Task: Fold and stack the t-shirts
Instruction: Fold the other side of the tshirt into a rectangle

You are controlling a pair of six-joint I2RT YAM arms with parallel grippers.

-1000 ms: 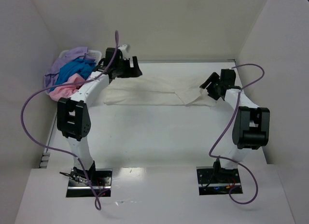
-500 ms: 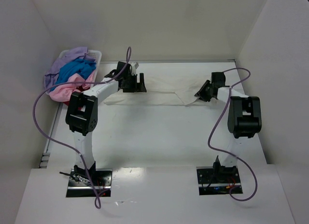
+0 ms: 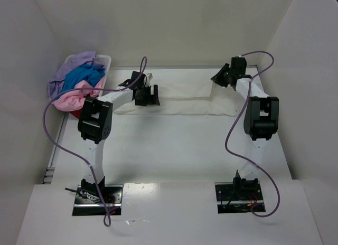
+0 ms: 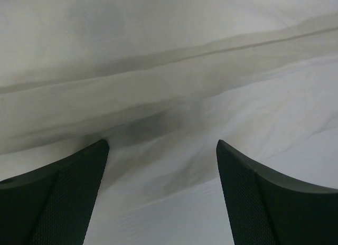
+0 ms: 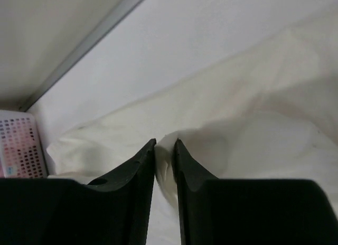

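My right pincer (image 5: 165, 143) is clamped on the cream shirt (image 3: 179, 100), my left pincer (image 4: 161, 145) apart above it.

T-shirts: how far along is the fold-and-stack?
Early. Done: the cream shirt lies on the table, apparently partly folded into a long strip; there is no stack. In hand: the right gripper is shut on its right end, lifting it, and the left gripper hovers open over the left end. Left: finishing this fold, then the lilac shirt, blue shirt and pink shirt heaped in the basket.
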